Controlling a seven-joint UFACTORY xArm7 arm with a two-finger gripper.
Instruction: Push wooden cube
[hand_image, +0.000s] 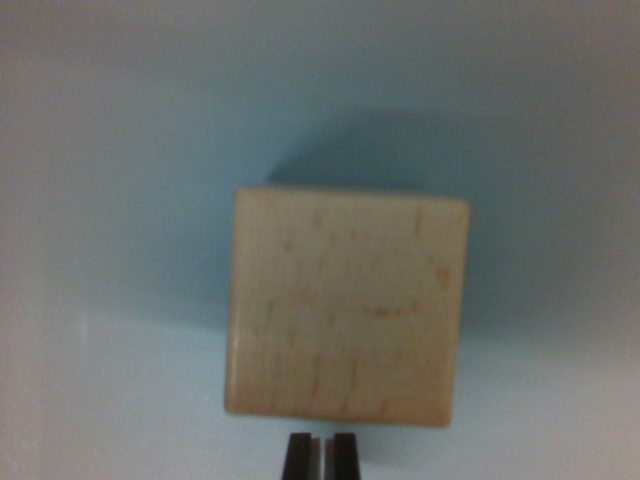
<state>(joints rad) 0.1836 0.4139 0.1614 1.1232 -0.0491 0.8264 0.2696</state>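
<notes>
A pale wooden cube (345, 305) with faint reddish grain marks fills the middle of the wrist view, resting on a light blue surface (120, 150). My gripper (321, 455) shows at the bottom edge as two dark fingertips (298, 458) standing close together with only a thin slit between them, holding nothing. The tips sit just below the cube's near edge, at or very near touching it. The picture is blurred from closeness.
The cube casts a soft shadow (400, 150) up and toward the wrist view's right. Plain blue surface surrounds the cube on all sides, lighter toward the bottom.
</notes>
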